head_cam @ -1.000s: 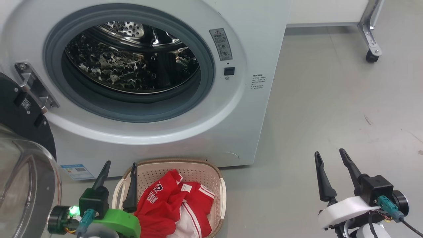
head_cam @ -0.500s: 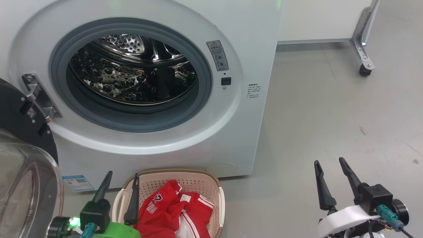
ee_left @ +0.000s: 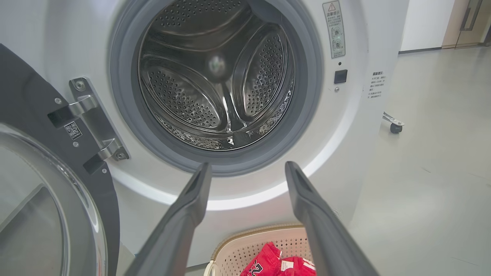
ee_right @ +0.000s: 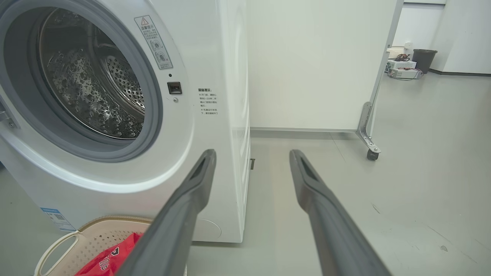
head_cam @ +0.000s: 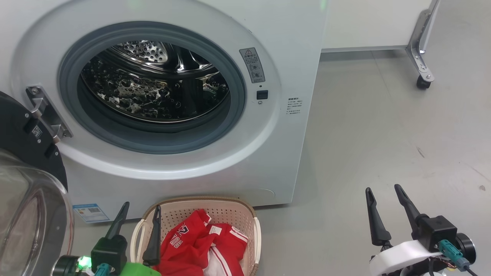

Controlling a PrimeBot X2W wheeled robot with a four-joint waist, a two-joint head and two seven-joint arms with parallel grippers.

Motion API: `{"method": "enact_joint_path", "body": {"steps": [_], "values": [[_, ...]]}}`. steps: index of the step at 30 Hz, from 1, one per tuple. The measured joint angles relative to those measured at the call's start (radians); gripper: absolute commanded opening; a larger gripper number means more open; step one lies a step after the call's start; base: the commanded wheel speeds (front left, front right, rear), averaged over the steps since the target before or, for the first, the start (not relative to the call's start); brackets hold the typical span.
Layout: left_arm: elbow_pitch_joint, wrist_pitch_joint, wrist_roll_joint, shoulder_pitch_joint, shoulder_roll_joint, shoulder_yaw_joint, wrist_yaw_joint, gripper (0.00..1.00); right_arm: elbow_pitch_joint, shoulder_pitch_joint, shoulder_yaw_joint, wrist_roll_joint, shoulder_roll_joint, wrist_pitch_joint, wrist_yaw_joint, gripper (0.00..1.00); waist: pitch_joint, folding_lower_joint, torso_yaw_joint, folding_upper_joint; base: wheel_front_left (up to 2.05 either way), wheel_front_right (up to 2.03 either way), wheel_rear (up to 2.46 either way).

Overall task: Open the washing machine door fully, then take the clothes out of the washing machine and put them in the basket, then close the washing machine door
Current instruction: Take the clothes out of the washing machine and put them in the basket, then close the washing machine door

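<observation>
The white washing machine [head_cam: 184,180] stands in front of me, its drum [head_cam: 153,88] showing bare perforated steel. The washing machine door [head_cam: 19,138] is swung wide open to the left, with its glass bowl [head_cam: 30,222] at the lower left. On the floor below the opening sits the cream basket [head_cam: 215,203] with red and white clothes [head_cam: 199,245] in it. My left gripper [head_cam: 141,205] is open and holds nothing, hovering at the basket's left rim. My right gripper [head_cam: 383,188] is open over bare floor to the right. The left wrist view looks past the left gripper [ee_left: 247,165] into the drum [ee_left: 215,76].
A white wheeled partition with a metal leg and caster [head_cam: 422,82] stands behind and right of the machine. Grey floor [head_cam: 383,134] stretches to the right. Far off in the right wrist view are a dark bin [ee_right: 422,59] and boxes.
The head camera has tilted, so the whole picture sits lower than a second ago. Both grippers stay open and hold their places; the door, basket and clothes are unmoved.
</observation>
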Motion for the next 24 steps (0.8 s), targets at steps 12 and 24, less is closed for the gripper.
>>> {"method": "enact_joint_path", "body": {"steps": [12, 24], "values": [[-0.05, 0.029, 0.006, 0.021, 0.007, -0.001, 0.007, 1.0, -0.011, 0.002, 0.001, 0.0, 0.0, 0.009, 0.0, 1.0, 0.0, 0.0, 0.003, 0.0, -0.04, 0.04, 0.0], [-0.09, 0.052, 0.008, 0.04, 0.009, 0.0, 0.016, 1.0, -0.022, 0.003, 0.002, 0.0, -0.003, 0.017, -0.001, 1.0, 0.001, 0.0, 0.004, 0.0, -0.44, 0.44, 0.0]]}}
